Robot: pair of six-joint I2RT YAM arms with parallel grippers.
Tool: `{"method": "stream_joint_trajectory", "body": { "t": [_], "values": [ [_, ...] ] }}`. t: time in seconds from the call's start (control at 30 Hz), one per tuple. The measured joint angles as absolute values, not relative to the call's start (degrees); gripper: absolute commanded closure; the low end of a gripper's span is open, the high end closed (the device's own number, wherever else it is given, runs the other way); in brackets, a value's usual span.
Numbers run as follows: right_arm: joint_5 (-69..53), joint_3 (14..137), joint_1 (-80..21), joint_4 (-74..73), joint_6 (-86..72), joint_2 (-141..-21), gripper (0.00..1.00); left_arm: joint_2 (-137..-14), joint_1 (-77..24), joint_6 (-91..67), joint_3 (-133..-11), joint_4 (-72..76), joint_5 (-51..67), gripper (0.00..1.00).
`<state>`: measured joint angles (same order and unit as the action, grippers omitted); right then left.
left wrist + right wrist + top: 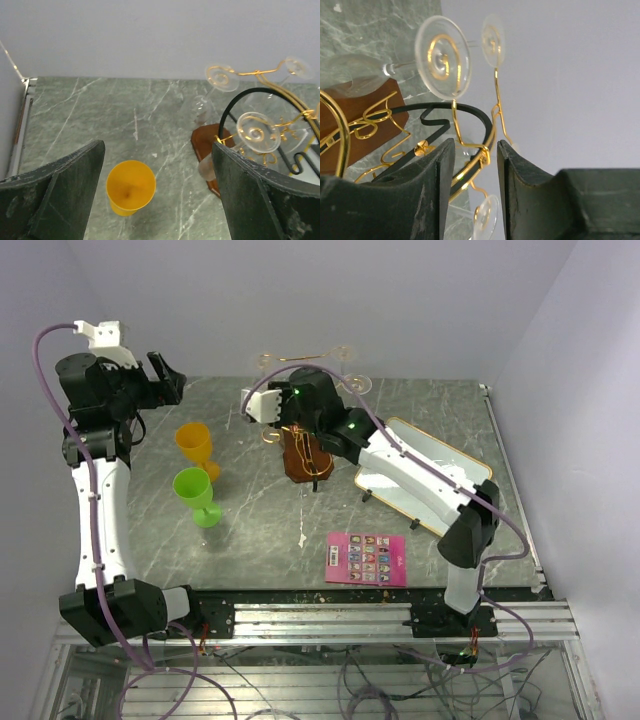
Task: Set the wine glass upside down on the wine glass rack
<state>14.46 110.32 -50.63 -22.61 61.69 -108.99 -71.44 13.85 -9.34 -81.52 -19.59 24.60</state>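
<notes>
right gripper point(475, 146) extended over rack point(305, 460); left gripper point(158, 146) raised

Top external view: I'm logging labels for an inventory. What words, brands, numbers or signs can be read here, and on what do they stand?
No text can be read in any view.
On the pink card: a grid of small pictures; any print is too small to read.
On the wine glass rack, the orange goblet and the green goblet: no markings visible.
</notes>
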Motion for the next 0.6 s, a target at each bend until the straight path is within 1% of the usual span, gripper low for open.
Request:
{"method": "stream_joint_trajectory", "body": {
  "t": [0.17,0.4,0.43,0.53,0.6],
  "values": [
    [13.0,110.2,-49.5,-24.0,56.7,-105.3,0.54,-73.3,13.8,-5.6,-81.3,-22.6,21.6,0.01],
    [8.4,110.1,-44.2,-27.0,46.5,-98.9,0.50,-77.8,14.2,0.8,-80.7,-27.7,18.2,0.00],
    [7.7,109.3,-42.3,-28.3,42.7,-95.4,0.44,-80.3,14.3,3.5,-80.7,-30.0,16.5,0.00],
    [5.9,107.5,-41.0,-28.3,39.4,-93.0,0.37,-81.8,14.4,5.5,-80.4,-30.5,15.6,0.00],
    [3.3,104.4,-38.5,-29.5,36.0,-89.3,0.34,-83.1,14.4,7.2,-79.9,-30.8,15.2,0.00]
  ]
}}
